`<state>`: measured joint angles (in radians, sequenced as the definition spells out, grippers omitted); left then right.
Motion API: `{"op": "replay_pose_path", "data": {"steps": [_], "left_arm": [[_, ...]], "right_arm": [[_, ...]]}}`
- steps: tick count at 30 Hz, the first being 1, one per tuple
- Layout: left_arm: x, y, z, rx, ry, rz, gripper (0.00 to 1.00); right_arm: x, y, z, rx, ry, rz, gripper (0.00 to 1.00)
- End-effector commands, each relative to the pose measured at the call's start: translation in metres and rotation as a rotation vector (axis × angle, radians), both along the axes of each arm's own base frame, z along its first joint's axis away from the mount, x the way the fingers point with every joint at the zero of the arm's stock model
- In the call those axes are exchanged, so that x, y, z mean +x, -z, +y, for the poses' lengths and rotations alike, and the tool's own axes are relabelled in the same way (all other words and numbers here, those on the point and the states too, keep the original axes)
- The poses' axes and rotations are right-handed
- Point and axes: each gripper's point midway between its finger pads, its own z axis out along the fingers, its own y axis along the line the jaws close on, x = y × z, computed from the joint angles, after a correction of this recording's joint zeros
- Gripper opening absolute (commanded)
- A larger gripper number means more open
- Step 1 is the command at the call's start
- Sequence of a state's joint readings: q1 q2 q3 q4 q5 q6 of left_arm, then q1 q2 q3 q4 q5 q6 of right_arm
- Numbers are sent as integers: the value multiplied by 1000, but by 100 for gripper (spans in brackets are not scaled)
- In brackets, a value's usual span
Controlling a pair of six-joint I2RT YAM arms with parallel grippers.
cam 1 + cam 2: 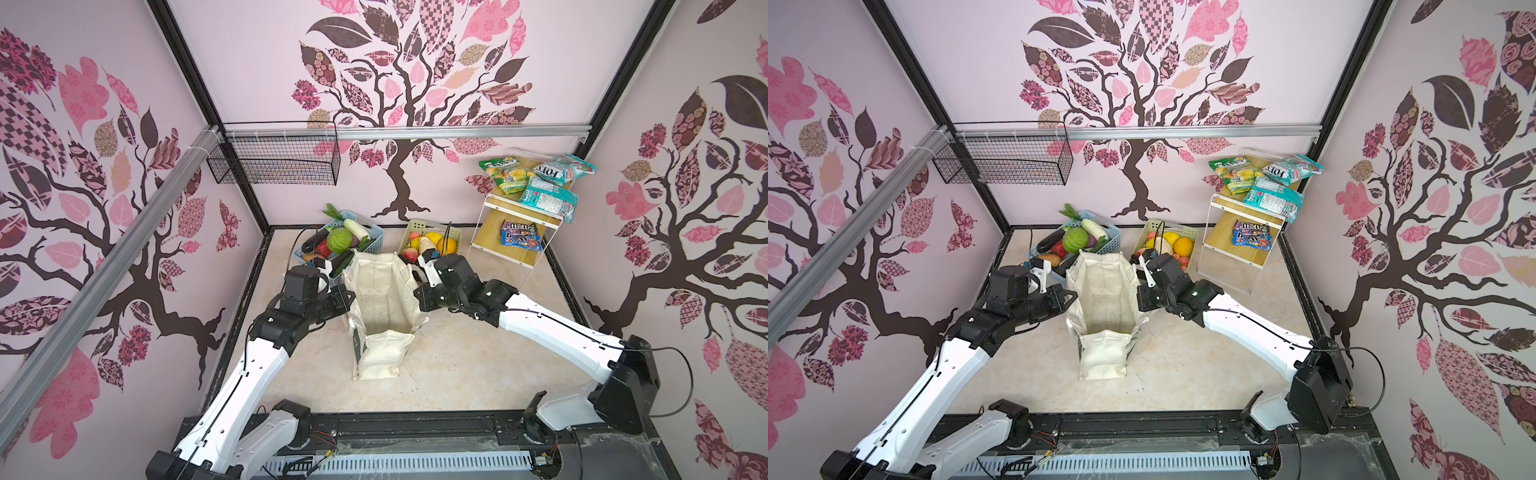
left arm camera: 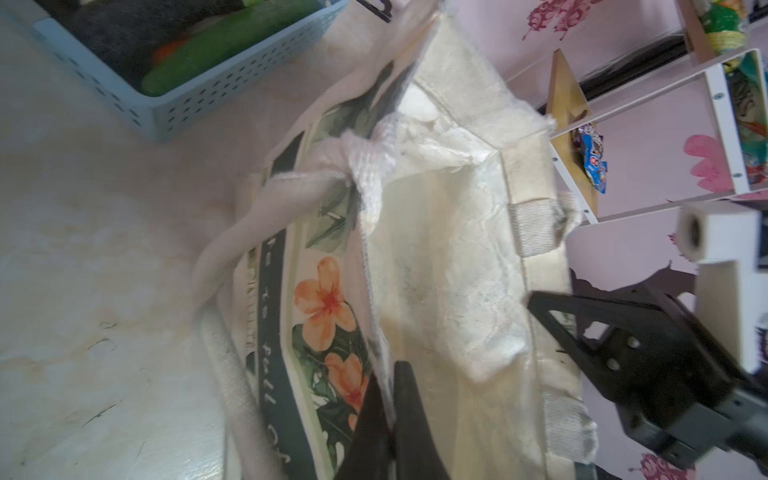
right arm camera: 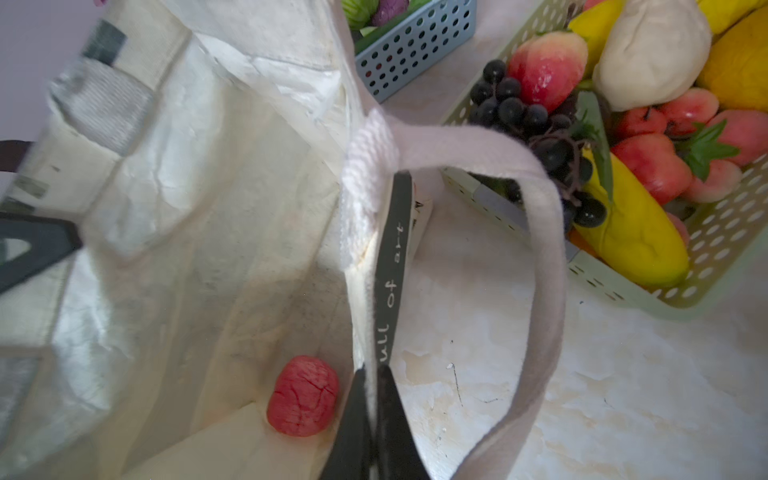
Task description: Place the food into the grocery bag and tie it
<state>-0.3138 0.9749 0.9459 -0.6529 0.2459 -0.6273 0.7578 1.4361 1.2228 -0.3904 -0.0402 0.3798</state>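
Standing open on the beige marbled tabletop point(image 1: 457, 365), the large cream canvas tote bag point(image 1: 382, 291) has its opposite side walls pinched by the closed left hand point(image 2: 386, 388) and closed right hand point(image 3: 372, 376), with a small wrinkled red fruit point(image 3: 303, 395) lying inside.

Pink tree-print walls point(image 1: 249, 62) enclose a cream marbled floor point(image 1: 457, 365).

One tote point(image 1: 380, 359), two baskets point(image 1: 376, 237) point(image 1: 419, 226), five candy bags point(image 1: 500, 172) point(image 1: 561, 168) point(image 1: 548, 200).

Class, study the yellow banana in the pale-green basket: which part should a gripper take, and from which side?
Grip the banana at its bare middle, from above, jaws across its width: it lies along the rim of the basket and grapes drape one end.
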Motion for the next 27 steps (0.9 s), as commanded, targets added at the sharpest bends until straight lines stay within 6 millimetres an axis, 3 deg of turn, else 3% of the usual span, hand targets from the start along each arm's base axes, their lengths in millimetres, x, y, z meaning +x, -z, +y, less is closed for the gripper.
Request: {"op": "replay_pose_path", "data": {"steps": [1, 12, 18, 23, 27], "left_arm": [[-1, 10, 25, 107, -96, 39, 0], [-8, 25, 50, 169, -226, 70, 0], [-7, 33, 63, 194, -291, 81, 0], [-7, 34, 64, 188, -291, 79, 0], [-7, 30, 64, 183, -288, 62, 1]], "right_arm": [[12, -17, 10, 6, -11, -30, 0], [35, -15, 41, 5, -70, -50, 4], [41, -11, 60, 25, -120, -30, 12], [39, -19, 54, 1, -122, -42, 31], [40, -39, 26, -10, -64, -54, 48]]}}
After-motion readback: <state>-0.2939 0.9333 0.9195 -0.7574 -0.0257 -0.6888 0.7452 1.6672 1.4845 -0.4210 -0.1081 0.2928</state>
